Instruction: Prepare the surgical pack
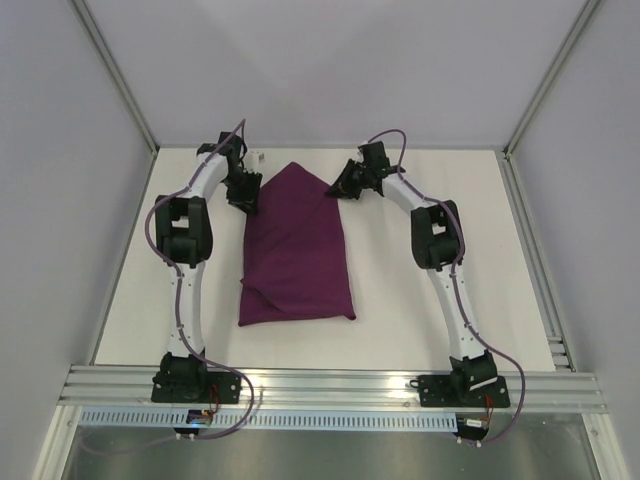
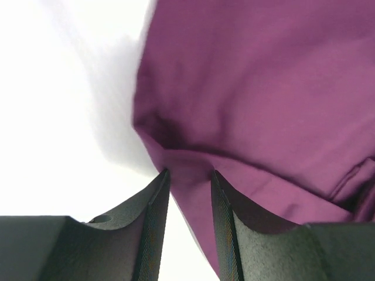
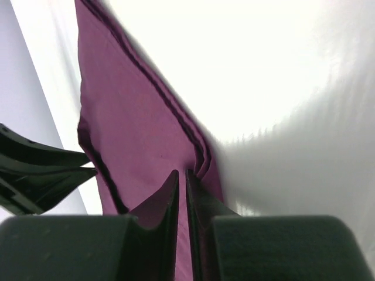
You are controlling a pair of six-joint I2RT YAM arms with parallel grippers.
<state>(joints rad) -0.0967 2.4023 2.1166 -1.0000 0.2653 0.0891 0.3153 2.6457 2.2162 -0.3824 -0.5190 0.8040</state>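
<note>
The purple cloth (image 1: 297, 250) lies folded between the claws. The right claw (image 3: 181, 172) pinches its edge; the left claw (image 2: 190, 175) stands apart over the opposite edge. Wrapping seems to be the step in hand; next, the left claw probably must close before folding.

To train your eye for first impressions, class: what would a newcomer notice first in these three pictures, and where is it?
The deep-purple fabric bundle stands out, lying in the middle of the white table between the two arms. At its far, pointed end, the jaws of the right arm look closed on a fold at its right edge. The jaws of the left arm stand apart at its left edge.
</note>
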